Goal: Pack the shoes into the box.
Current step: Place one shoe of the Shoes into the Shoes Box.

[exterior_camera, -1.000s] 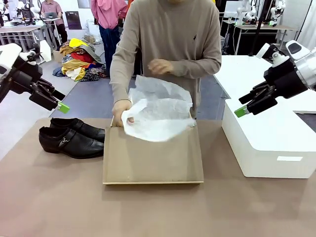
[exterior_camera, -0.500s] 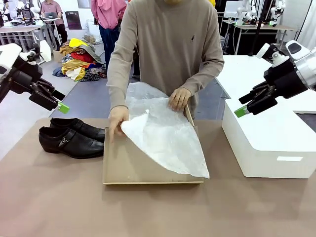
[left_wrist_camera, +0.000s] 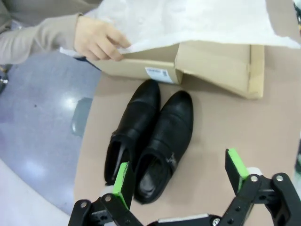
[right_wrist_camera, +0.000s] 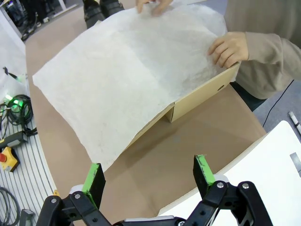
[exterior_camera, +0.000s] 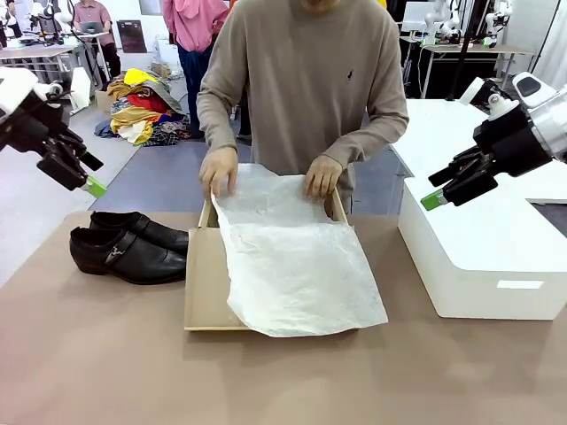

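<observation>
Two glossy black shoes (exterior_camera: 128, 244) lie side by side on the brown table, left of the box (exterior_camera: 202, 285), toes toward it. The tan box stands open at the table's middle, with white tissue paper (exterior_camera: 297, 261) spread over it and hanging past its front right corner. A person's hands (exterior_camera: 218, 170) hold the paper down at the box's far edge. My left gripper (exterior_camera: 91, 175) hangs open in the air above and left of the shoes; its wrist view looks down on the shoes (left_wrist_camera: 150, 141) between open fingers. My right gripper (exterior_camera: 434, 188) is open, high at the right.
A large white block-shaped box (exterior_camera: 483, 257) stands on the table at the right, below my right gripper. The person stands at the far side behind the tan box. Bare brown tabletop (exterior_camera: 266, 381) lies along the near edge.
The person has spread the tissue paper flat over the box and now holds its far edge with both hands. My left gripper has risen and moved left. The right arm is unmoved.
</observation>
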`<state>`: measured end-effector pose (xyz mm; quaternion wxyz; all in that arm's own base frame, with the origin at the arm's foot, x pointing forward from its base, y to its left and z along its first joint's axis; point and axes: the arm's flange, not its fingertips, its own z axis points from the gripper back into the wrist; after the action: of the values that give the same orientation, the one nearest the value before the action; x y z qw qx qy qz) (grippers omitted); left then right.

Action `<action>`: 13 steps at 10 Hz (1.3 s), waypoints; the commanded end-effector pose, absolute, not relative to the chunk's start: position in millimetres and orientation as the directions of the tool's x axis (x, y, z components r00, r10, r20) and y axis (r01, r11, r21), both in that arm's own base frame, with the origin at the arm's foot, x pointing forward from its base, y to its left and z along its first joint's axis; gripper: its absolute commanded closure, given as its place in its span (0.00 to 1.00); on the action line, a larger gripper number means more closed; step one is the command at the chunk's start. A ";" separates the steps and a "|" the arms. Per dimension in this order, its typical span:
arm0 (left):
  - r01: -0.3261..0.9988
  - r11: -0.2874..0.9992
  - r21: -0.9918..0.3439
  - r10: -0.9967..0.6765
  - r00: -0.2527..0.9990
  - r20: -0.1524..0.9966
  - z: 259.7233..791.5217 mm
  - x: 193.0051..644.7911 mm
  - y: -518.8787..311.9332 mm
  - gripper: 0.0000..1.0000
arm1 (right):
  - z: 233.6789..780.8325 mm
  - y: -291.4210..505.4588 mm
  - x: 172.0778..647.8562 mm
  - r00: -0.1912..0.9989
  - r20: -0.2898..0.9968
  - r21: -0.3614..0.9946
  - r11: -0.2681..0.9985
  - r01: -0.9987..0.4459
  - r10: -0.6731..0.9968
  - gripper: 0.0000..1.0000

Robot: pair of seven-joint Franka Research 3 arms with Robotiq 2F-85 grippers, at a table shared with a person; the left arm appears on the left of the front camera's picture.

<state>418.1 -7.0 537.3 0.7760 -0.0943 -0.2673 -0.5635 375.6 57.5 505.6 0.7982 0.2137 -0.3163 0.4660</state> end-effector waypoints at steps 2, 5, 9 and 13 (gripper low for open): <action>0.972 0.168 0.162 -0.922 0.097 0.374 546.5 463.0 6.3 0.00 | 504.4 56.8 380.1 0.331 0.724 0.031 0.451 -0.892 0.605 0.00; 0.985 0.059 0.162 -0.973 0.020 0.229 536.1 512.3 10.5 0.00 | 504.4 56.8 380.1 0.331 0.724 0.031 0.451 -0.892 0.605 0.00; 0.987 0.064 0.146 -0.992 0.047 0.121 511.2 556.3 1.4 0.00 | 504.4 56.8 380.1 0.331 0.724 0.031 0.451 -0.892 0.605 0.00; 0.990 0.045 0.135 -0.990 0.026 0.140 502.5 557.2 0.9 0.00 | 504.4 56.8 380.1 0.331 0.724 0.031 0.451 -0.892 0.605 0.00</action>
<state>561.9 -0.8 498.2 0.7158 -0.0014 -0.0941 -0.6919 376.1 57.3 505.4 0.7985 0.2132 -0.3158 0.4659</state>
